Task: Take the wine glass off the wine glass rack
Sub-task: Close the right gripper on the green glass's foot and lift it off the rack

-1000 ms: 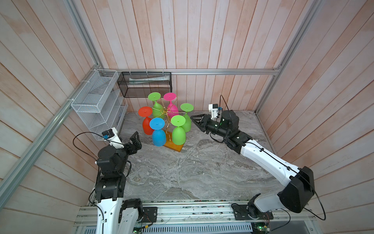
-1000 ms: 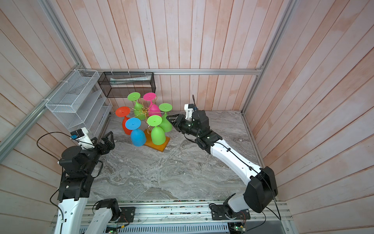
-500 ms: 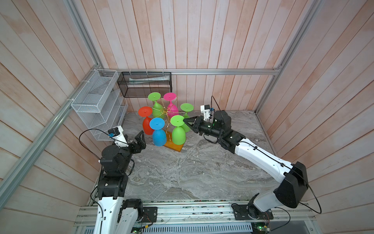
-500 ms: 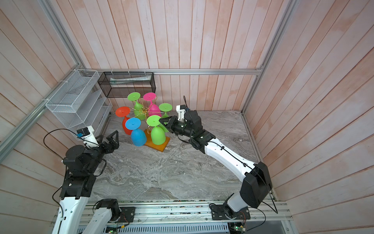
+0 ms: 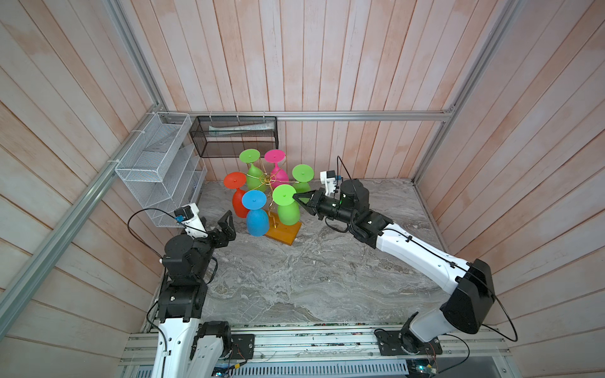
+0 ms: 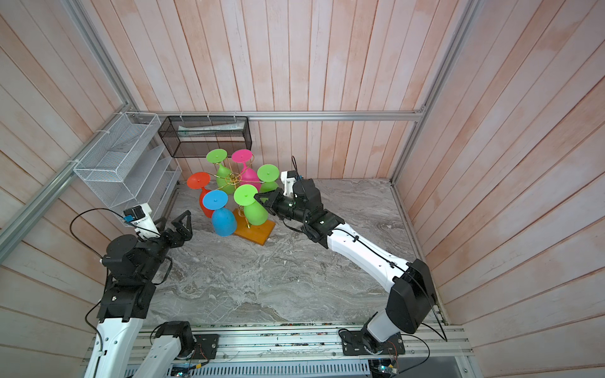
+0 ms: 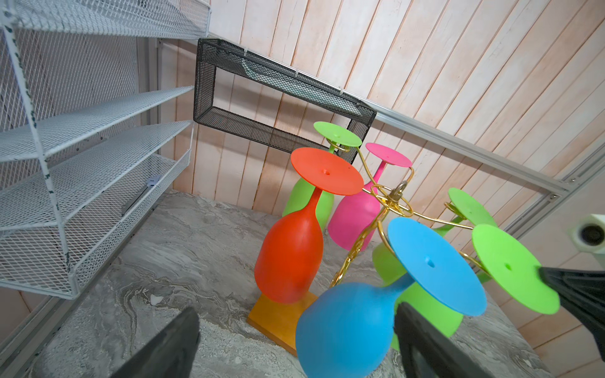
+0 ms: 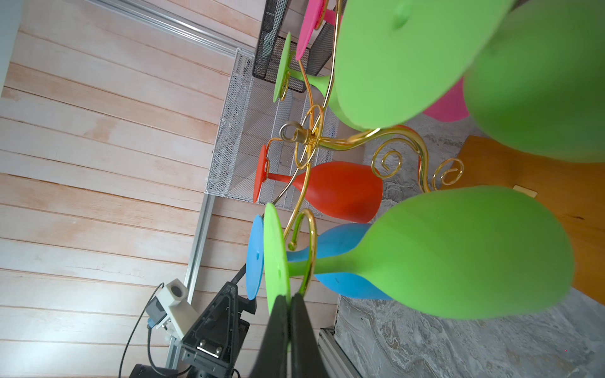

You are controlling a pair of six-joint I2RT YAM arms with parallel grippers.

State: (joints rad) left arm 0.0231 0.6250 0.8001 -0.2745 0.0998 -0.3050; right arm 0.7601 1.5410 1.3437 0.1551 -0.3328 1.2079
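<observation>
The wine glass rack is a gold wire stand on an amber wooden base. Several coloured glasses hang upside down from it. My right gripper is shut on the rim of the foot disc of the front green wine glass. That glass's stem sits in a gold scroll arm. My left gripper is open, high and just left of the blue glass, apart from it.
A white wire mesh shelf hangs on the left wall. A black mesh basket hangs on the back wall behind the rack. Red, pink and other green glasses crowd the rack. Grey marble floor spreads in front.
My right gripper moved left to the rack and shut on the front green glass's foot. My left arm moved slightly right toward the blue glass, its gripper staying open.
</observation>
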